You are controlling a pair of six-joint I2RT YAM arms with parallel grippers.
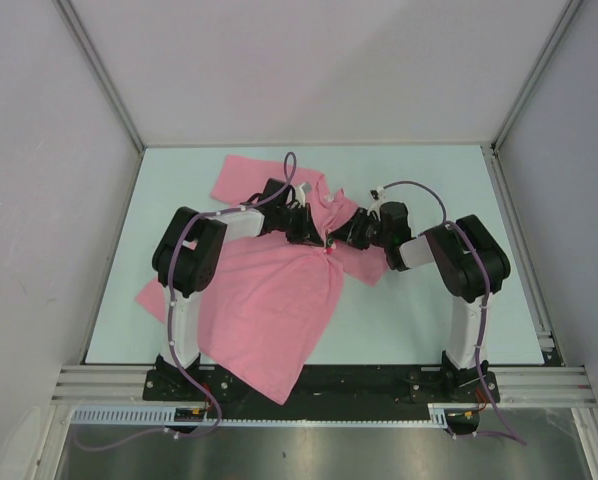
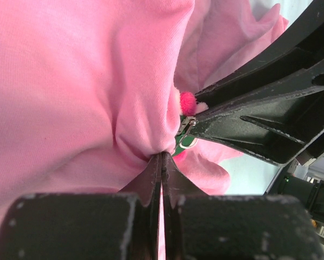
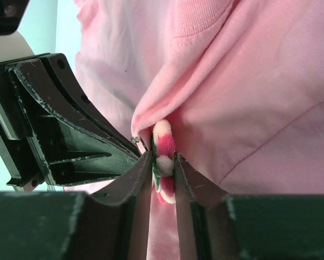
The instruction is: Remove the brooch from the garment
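The pink garment (image 1: 269, 300) lies crumpled across the table, bunched up between my two grippers. My left gripper (image 2: 163, 157) is shut on a fold of the garment (image 2: 70, 81), right beside the brooch (image 2: 188, 102). The brooch (image 3: 164, 143) is a fuzzy pink, red and white disc with a green back, seen edge-on. My right gripper (image 3: 163, 155) is partly open around it, one finger by each face. In the top view both grippers meet at the brooch (image 1: 328, 249), the left gripper (image 1: 315, 236) coming from the left and the right gripper (image 1: 339, 240) from the right.
The pale table (image 1: 429, 310) is edged by white walls on three sides. A sleeve of the garment reaches toward the back left (image 1: 241, 177), and its hem hangs over the near edge (image 1: 279, 385). The left gripper's black fingers (image 3: 81, 135) sit very close to my right fingers.
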